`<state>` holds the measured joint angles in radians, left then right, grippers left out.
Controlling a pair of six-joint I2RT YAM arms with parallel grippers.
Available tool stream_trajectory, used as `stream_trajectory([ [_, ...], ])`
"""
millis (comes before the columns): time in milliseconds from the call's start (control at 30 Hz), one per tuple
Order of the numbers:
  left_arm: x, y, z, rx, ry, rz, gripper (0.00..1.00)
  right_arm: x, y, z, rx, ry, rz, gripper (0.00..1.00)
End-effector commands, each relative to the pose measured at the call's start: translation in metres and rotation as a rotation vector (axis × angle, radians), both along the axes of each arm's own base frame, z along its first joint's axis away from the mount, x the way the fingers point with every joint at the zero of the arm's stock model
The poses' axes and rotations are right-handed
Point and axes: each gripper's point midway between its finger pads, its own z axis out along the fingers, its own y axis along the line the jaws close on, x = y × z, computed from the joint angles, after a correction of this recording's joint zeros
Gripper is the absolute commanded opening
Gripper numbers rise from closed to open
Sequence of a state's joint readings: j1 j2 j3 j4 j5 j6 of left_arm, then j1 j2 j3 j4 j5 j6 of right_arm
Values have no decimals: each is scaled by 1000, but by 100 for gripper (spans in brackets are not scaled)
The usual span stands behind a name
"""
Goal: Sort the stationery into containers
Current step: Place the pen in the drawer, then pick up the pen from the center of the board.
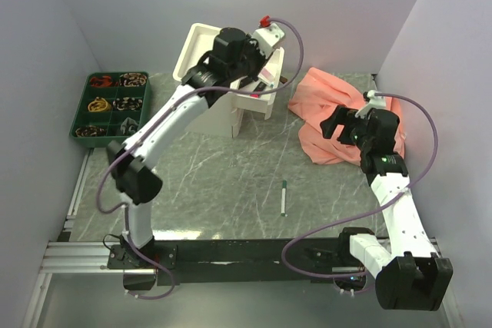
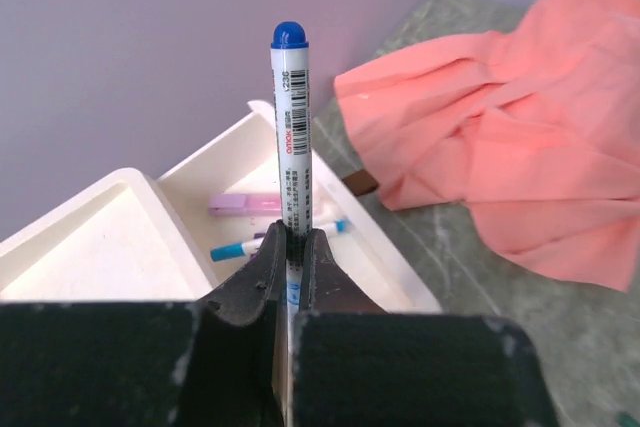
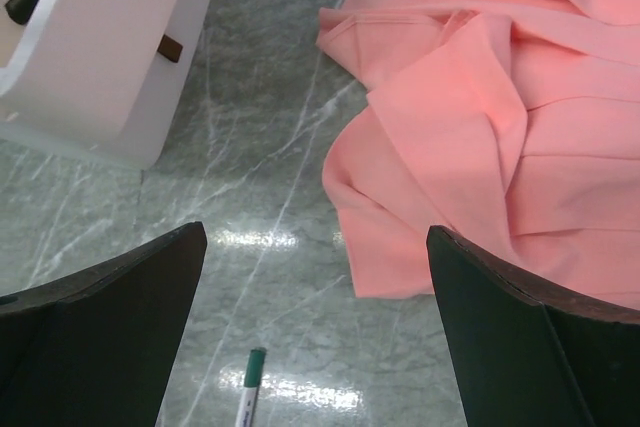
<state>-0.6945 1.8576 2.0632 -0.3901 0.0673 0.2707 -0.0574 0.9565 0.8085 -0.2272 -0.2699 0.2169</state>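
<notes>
Green tray (image 1: 108,105): I see it at the far left of the bench (image 1: 215,182), a hard plastic grid of small compartments holding coiled bits I cannot make out.
Left arm (image 1: 154,136): it is stretched long from its base, reaching far and to the right, with its wrist over the cabinet.
Left pincer (image 2: 290,242): its dark fingers are clamped on the lower barrel of the blue-capped pen.
Blue-capped pen (image 2: 290,137): it is a thin white barrel with a barcode and red print. Its long axis runs straight out from the fingers, with the rounded blue cap at the far tip, above the open drawer.
Drawer (image 2: 400,272): shallow, smooth cream plastic. A pink highlighter (image 2: 245,204) lies crosswise inside, with blue-tipped pens beside it.
Cabinet (image 1: 223,109): boxy and cream-white, with small brown handles.
Green-capped pen (image 1: 284,197): it lies flat on the bench between the arms, well apart from the cabinet. Its long axis runs near to far, with the cap at the far end.
Bench: grey-green marbled stone look, with a glossy sheen.
Cloth (image 1: 330,113): soft salmon fabric, crumpled in folds to the right of the cabinet.
Right arm (image 1: 392,197): it is bent upward, with its wrist over the cloth.
Right pincer (image 3: 315,237): its jaws are spread wide with nothing between them, over the cloth edge and bare bench.
</notes>
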Motion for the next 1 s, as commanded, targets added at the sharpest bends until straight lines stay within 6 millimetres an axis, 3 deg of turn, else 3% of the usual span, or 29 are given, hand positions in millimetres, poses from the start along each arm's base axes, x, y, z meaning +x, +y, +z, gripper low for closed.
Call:
stream_trajectory([
  [0,48,1,0,-3,-49,61,4,1,7,10,62,-19,19,100],
  [167,74,7,0,-26,-72,128,37,-14,21,-12,114,53,75,100],
  [200,74,7,2,-34,-80,129,52,-15,22,-14,116,60,77,100],
  [333,68,13,21,-71,-127,131,71,-19,26,-27,106,103,98,100],
  [400,55,21,49,-119,-164,132,74,-23,36,-33,66,115,144,100],
  [500,34,52,90,-206,-224,212,81,-33,57,-52,19,169,216,100],
  [633,7,102,103,-208,-265,347,88,-55,84,-88,-8,279,290,100],
  [733,-17,144,97,-182,-302,442,95,-67,102,-111,-12,363,314,100],
  [833,-34,184,74,-134,-281,520,98,-73,116,-128,-42,434,335,100],
  [967,-47,249,39,-94,-225,644,98,-74,114,-149,-83,563,265,100],
])
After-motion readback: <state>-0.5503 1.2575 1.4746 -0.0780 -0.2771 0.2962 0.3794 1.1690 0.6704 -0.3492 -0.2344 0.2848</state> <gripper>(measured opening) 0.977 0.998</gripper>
